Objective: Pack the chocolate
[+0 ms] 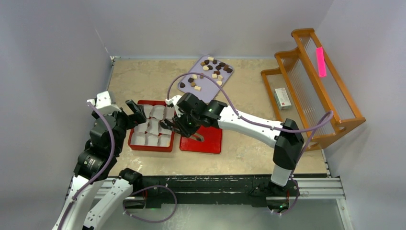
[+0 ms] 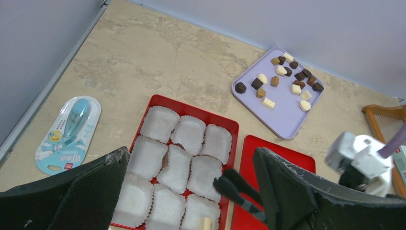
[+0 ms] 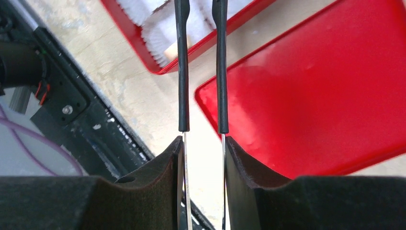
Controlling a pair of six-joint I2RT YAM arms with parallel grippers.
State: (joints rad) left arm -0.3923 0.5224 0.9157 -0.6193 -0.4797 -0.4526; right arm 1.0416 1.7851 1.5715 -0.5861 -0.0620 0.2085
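On the lavender tray (image 2: 287,120), small cream and dark-brown chocolate (image 2: 257,83) lies scattered.

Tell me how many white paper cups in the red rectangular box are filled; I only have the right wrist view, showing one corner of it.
Observer: One of nine, as far as shows. In the red rectangular box, the near right corner white paper cup holds a cream chocolate piece, beside the black tweezers.
Operator: Where is the remaining chocolate?
Observer: Loose cream and dark brown chocolate pieces lie on a flat lavender rectangular tray beyond the box.
Operator: Is the left tool holding anything?
Observer: No, the left tool is open and empty.
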